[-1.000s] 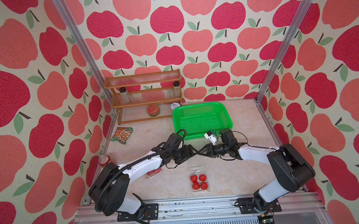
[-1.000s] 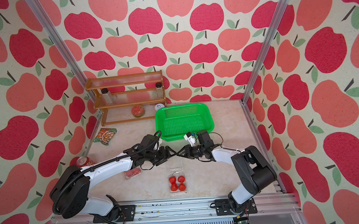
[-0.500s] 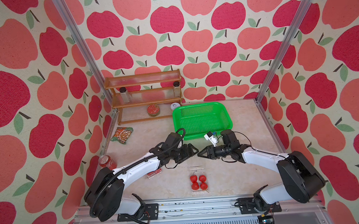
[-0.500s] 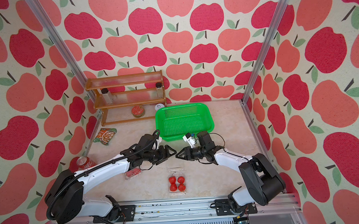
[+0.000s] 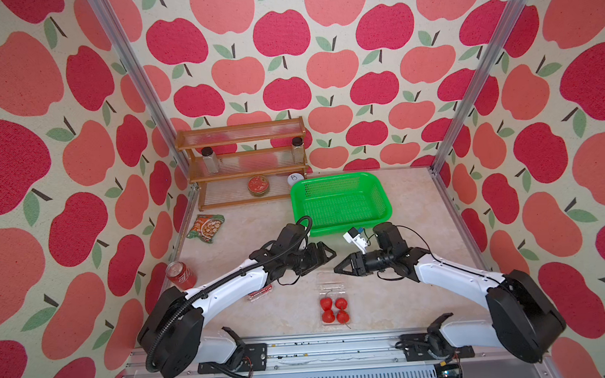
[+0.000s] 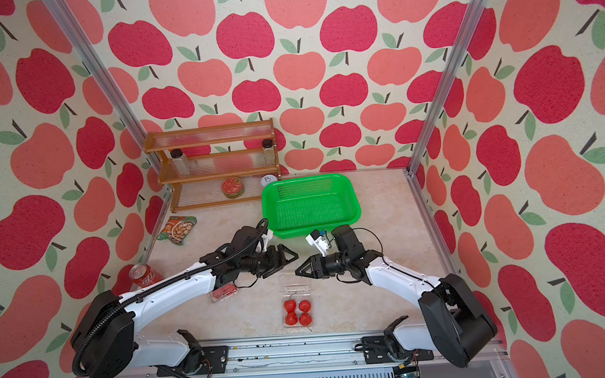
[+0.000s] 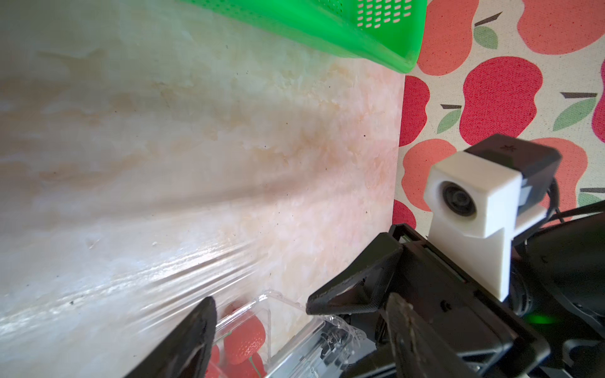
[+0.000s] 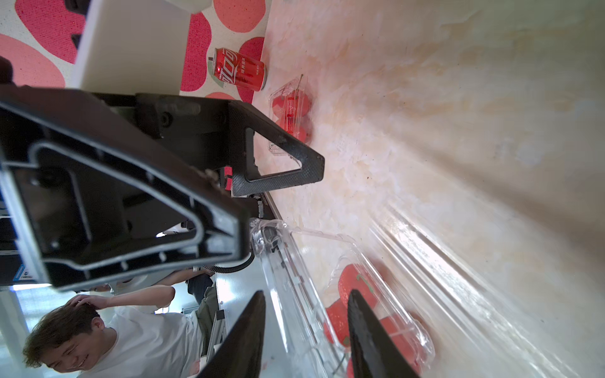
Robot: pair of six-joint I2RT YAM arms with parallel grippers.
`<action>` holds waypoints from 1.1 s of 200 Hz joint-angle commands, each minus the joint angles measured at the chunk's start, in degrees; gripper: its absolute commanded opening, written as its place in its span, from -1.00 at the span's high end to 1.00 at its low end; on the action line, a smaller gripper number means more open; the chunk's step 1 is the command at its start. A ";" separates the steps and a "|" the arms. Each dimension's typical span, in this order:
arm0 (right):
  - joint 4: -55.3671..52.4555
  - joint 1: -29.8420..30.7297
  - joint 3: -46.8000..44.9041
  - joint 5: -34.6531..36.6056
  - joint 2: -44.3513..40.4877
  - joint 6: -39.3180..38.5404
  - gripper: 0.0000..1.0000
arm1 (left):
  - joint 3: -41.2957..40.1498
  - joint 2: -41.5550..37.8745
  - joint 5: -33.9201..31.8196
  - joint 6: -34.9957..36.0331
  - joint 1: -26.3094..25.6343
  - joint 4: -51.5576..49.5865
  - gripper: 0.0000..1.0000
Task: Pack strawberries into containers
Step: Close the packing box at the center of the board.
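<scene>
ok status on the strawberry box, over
left gripper open. right gripper part open. both hover by open container, four strawberries inside, not yet shut. second container shut, under left arm, not in the way.

Four strawberries (image 5: 333, 309), open clear container (image 5: 331, 281) (lid raised)

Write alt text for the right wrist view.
An open clear container of strawberries lies on the table by the right gripper's fingers. The left gripper faces it; beyond sit a second filled container and a red can.
</scene>
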 commanded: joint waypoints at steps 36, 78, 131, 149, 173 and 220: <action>-7.30 4.42 0.88 -0.36 -2.17 -3.42 0.13 | 0.32 -2.67 -0.34 0.48 -1.72 -2.39 -0.60; -9.57 7.77 0.28 1.27 -4.50 -2.86 0.12 | -0.36 -4.06 -1.72 -0.77 -4.18 -3.71 -0.60; -9.09 11.37 -2.84 2.92 -6.04 -0.88 0.12 | -3.03 -6.33 -3.46 -3.25 -7.19 -3.78 -0.61; -8.27 13.04 -3.97 3.52 -5.81 0.15 0.12 | -3.74 -7.04 -4.18 -3.93 -8.19 -3.91 -0.61; -8.27 15.56 -4.96 4.91 -5.27 1.03 0.11 | -4.57 -7.06 -4.80 -4.95 -9.91 -3.69 -0.61; -9.53 18.43 -6.68 7.81 -4.23 2.41 0.11 | -6.57 -5.83 -6.40 -7.95 -13.61 -1.20 -0.62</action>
